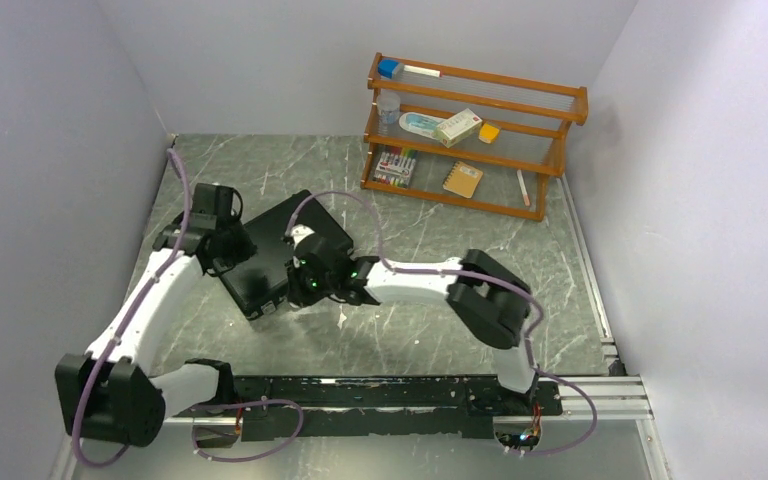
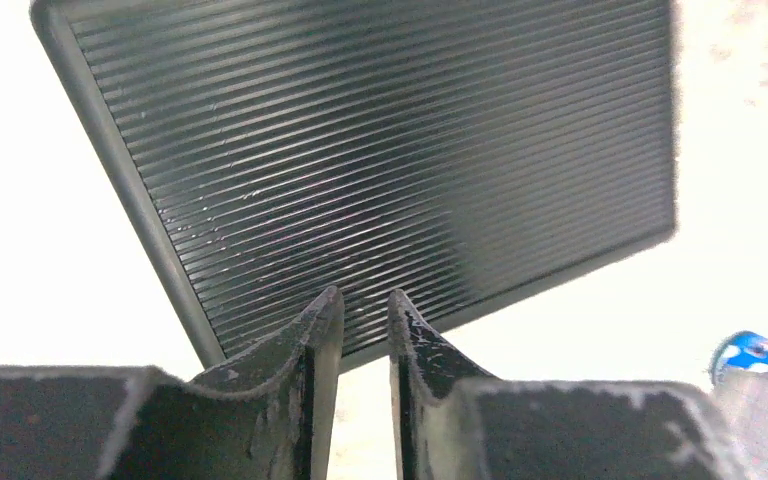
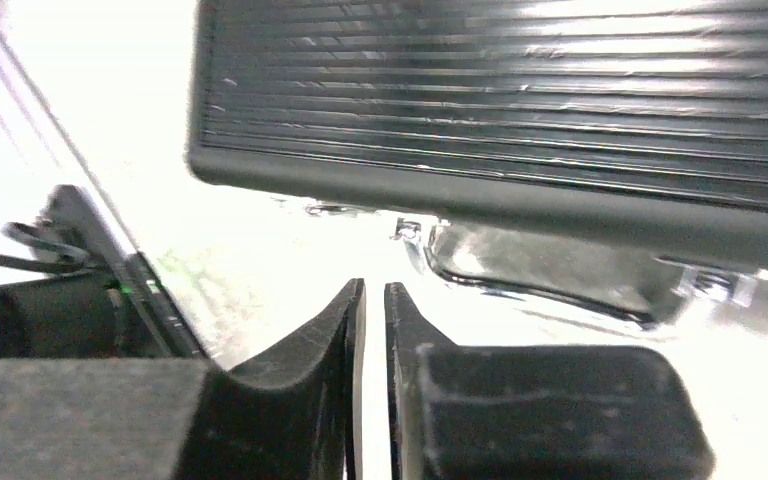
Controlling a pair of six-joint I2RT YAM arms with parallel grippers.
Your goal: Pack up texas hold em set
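Fingertips up close: my left gripper (image 2: 365,300) has just a narrow gap between its jaws, nothing in it, pointing at the ribbed lid of the case (image 2: 390,150). Right gripper (image 3: 373,290) is slightly open on nothing, near the case's front edge and its metal handle (image 3: 550,270). Case sits closed on the table (image 1: 410,330), left of centre.

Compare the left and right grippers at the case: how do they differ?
The left gripper has its jaws slightly apart; the right gripper's gap is narrower. The left gripper looks onto the ribbed face of the case; the right gripper sits low, facing the case's edge with the metal hardware. Both hold nothing and point at the case.
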